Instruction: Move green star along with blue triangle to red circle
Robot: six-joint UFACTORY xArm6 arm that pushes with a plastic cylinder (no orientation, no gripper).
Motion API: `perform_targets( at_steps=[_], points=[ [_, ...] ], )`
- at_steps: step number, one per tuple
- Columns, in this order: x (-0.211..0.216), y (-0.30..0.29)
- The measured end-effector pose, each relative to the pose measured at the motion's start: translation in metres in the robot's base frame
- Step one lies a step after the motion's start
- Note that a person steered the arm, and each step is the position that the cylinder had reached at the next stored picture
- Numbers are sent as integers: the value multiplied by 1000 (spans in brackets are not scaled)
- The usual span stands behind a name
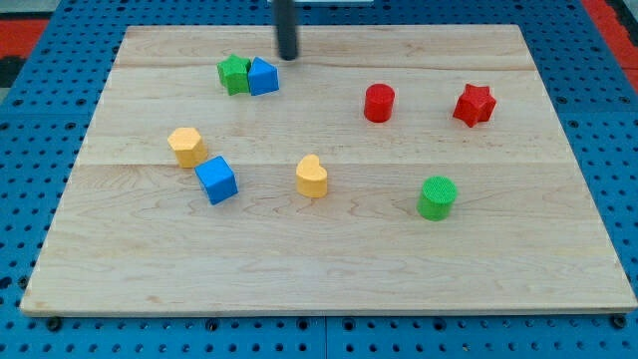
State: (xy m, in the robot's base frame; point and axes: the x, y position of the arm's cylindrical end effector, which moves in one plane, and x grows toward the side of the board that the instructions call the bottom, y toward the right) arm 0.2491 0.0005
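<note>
Wooden board [329, 249] holds eight blocks — two each red, green, blue, yellow — my tip [287, 57] gripping nothing.

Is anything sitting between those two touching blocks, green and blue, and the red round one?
Nothing visible: bare wood separates the green star and blue triangle from the red circle. My tip sits just above-right of the triangle.

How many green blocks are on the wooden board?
2. The green star is near the view's top left, touching the blue triangle. The green cylinder stands toward the view's lower right. None seems hidden.
</note>
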Motion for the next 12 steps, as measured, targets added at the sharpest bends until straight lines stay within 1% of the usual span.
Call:
perform_targets(
  at_steps=[1, 2, 3, 4, 5, 6, 7, 8, 9, 10, 11, 12],
  points=[
    [34, 21],
    [73, -2],
    [33, -62],
    [-5, -136],
    [-8, -219],
    [22, -188],
    [23, -66],
    [49, -58],
    [42, -132],
    [9, -158],
    [46, -216],
    [85, -184]
  ],
)
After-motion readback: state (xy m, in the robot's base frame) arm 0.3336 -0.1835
